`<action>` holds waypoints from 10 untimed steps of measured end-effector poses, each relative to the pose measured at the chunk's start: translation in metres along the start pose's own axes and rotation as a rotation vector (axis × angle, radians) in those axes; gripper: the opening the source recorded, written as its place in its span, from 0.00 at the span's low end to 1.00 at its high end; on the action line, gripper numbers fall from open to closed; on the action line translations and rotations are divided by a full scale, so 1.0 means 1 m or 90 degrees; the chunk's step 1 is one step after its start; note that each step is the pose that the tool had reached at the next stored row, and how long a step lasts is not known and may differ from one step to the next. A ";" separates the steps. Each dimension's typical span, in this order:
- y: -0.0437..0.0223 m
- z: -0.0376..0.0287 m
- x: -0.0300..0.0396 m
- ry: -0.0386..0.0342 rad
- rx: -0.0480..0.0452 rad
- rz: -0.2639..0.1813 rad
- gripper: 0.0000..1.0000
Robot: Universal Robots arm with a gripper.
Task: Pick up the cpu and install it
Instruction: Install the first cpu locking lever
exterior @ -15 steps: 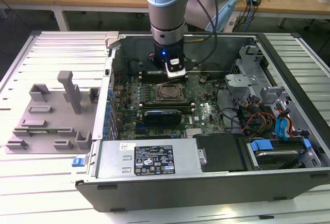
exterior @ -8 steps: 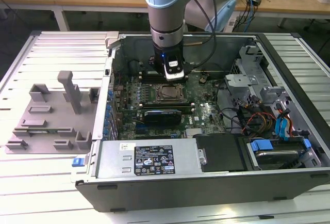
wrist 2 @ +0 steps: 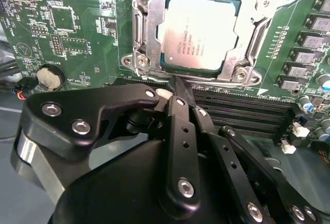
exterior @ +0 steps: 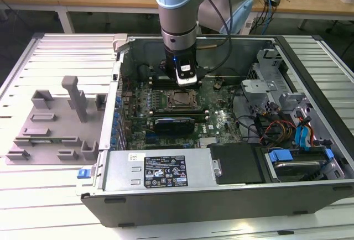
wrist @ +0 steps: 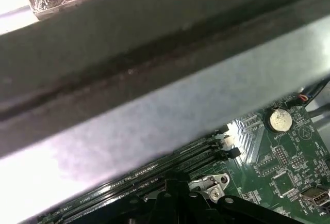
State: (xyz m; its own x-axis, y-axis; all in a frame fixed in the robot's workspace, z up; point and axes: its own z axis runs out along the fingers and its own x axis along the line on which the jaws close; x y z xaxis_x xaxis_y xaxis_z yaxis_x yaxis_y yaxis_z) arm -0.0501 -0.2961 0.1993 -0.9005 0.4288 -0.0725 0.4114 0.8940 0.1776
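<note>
Big open PC case [exterior: 172,126] lying on its side on a slatted metal table [exterior: 50,49], w/ the green motherboard [exterior: 218,119] facing up inside. PSU [exterior: 160,169] sits along the near edge of the case, drive cage w/ blue tabs [exterior: 301,160] at the exterior view's right. On the exterior view's left, outside the case, there's a grey plastic fixture [exterior: 55,124] on the table.

The arm [exterior: 177,13] comes straight down into the case, and the gripper [exterior: 185,82] hangs just beside the socket, on its far side in the exterior view.

In the second wrist view the black gripper [wrist 2: 178,82] has its fingers [wrist 2: 181,97] pressed together to a narrow tip — nothing pinched btwn them. That tip is right at the edge of the metal socket frame [wrist 2: 142,22], over the black RAM slots [wrist 2: 242,110].

The cpu [wrist 2: 198,34] is lying flat inside the socket, silver top up, apart from the fingers. Looks seated square in the frame.

Small stuff: round coin cell [wrist 2: 49,77] on the board near the gripper's body — same coin cell [wrist: 278,121] in the first wrist view, next to the RAM slots [wrist: 170,164].
</note>
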 end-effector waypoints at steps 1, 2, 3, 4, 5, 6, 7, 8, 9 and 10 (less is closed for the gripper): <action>0.0004 -0.0015 -0.0001 -0.0002 -0.0003 0.000 0.11; 0.0008 -0.0049 -0.0003 -0.0004 0.0010 0.000 0.11; 0.0016 -0.0092 -0.0006 -0.0010 0.0024 0.000 0.11; 0.0024 -0.0139 -0.0010 -0.0027 0.0060 -0.001 0.11; 0.0028 -0.0158 -0.0012 -0.0044 0.0099 -0.001 0.11; 0.0031 -0.0172 -0.0013 -0.0063 0.0138 -0.001 0.11; 0.0033 -0.0188 -0.0014 -0.0102 0.0226 -0.002 0.11; 0.0033 -0.0196 -0.0015 -0.0145 0.0331 -0.004 0.11; 0.0015 -0.0208 -0.0025 -0.0210 0.0508 -0.006 0.11; -0.0019 -0.0214 -0.0041 -0.0244 0.0597 -0.007 0.11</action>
State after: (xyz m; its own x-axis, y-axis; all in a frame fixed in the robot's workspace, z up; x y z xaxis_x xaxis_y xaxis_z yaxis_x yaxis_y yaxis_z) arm -0.0502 -0.3023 0.2202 -0.9000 0.4213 -0.1119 0.4138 0.9065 0.0840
